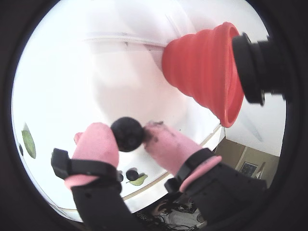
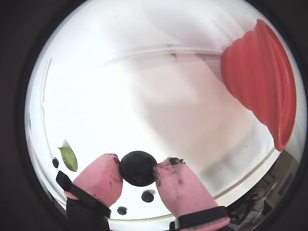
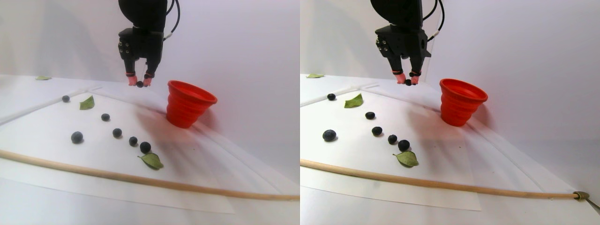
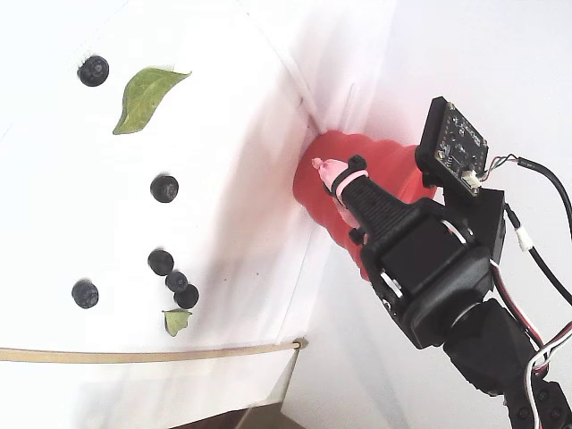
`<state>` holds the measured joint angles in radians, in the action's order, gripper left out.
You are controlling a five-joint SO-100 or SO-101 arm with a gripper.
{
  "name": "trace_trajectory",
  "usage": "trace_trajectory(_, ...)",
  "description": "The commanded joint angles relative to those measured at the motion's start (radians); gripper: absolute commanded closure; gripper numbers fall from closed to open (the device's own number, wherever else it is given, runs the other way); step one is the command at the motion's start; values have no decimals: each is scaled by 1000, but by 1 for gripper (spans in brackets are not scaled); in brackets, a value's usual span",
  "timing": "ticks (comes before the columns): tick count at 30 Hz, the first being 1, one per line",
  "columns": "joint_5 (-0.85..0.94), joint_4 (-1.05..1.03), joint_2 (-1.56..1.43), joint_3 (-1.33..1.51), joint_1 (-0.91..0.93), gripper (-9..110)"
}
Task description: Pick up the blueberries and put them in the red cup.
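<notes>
My gripper is shut on one dark blueberry, pinched between its pink fingertips; another wrist view shows the same grip. In the stereo pair view the gripper hangs in the air above the white sheet, a little left of the red cup and slightly above its rim. The ridged red cup stands upright, also seen at the right edge. Several more blueberries lie loose on the sheet. In the fixed view a pink finger shows in front of the cup.
A thin wooden stick lies across the sheet's near edge. Green leaves lie among the berries, one at the back and one by the front berry. A white wall stands close behind the cup.
</notes>
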<state>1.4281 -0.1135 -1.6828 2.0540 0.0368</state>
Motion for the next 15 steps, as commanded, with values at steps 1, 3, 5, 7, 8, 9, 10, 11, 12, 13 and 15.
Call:
trace_trajectory(1, 17, -15, -135, -40, 57, 89)
trace_trajectory(3, 26, -20, -144, -40, 63, 89)
trace_trajectory(5, 32, -25, -150, -38, 71, 89)
trace_trajectory(7, 38, -26, -155, -38, 80, 89)
trace_trajectory(8, 43, -26, -156, -40, 86, 89)
trace_trajectory(9, 48, -26, -160, -40, 94, 89)
trace_trajectory(10, 51, -28, -163, -41, 101, 89)
trace_trajectory(11, 55, -29, -164, -44, 109, 89)
trace_trajectory(12, 58, -31, -164, -48, 115, 89)
trace_trajectory(13, 61, -32, -164, -49, 123, 89)
trace_trajectory(15, 71, -35, -166, -55, 135, 89)
